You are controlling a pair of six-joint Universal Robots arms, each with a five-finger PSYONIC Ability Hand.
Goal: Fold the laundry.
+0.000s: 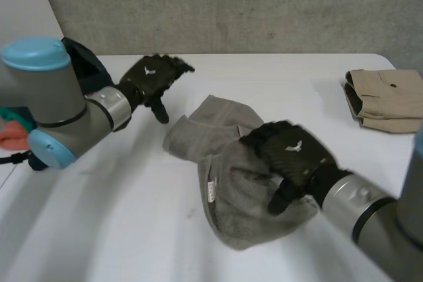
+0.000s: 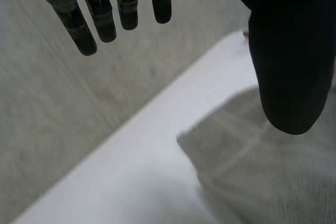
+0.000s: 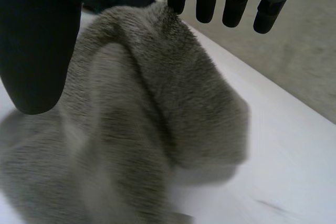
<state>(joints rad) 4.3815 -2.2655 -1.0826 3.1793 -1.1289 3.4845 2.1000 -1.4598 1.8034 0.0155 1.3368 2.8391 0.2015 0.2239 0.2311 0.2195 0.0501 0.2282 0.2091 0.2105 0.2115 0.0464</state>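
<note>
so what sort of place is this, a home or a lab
Most likely a lab or test bench, not a home: a white table against a plain concrete wall, with a grey towel and a folded tan garment laid out as practice laundry.

My head camera sits between and behind my arms and looks down from well back on the white table (image 1: 119,216). My left hand (image 1: 151,74) is in the upper left of its frame, my right hand (image 1: 291,150) is right of centre, and the concrete wall (image 1: 231,4) runs along the top. My left wrist camera looks along my palm, past my fingers (image 2: 100,19), towards the table's far edge and that wall. My right wrist camera hangs very close over the grey towel (image 1: 231,189). All three views share that towel.
</note>
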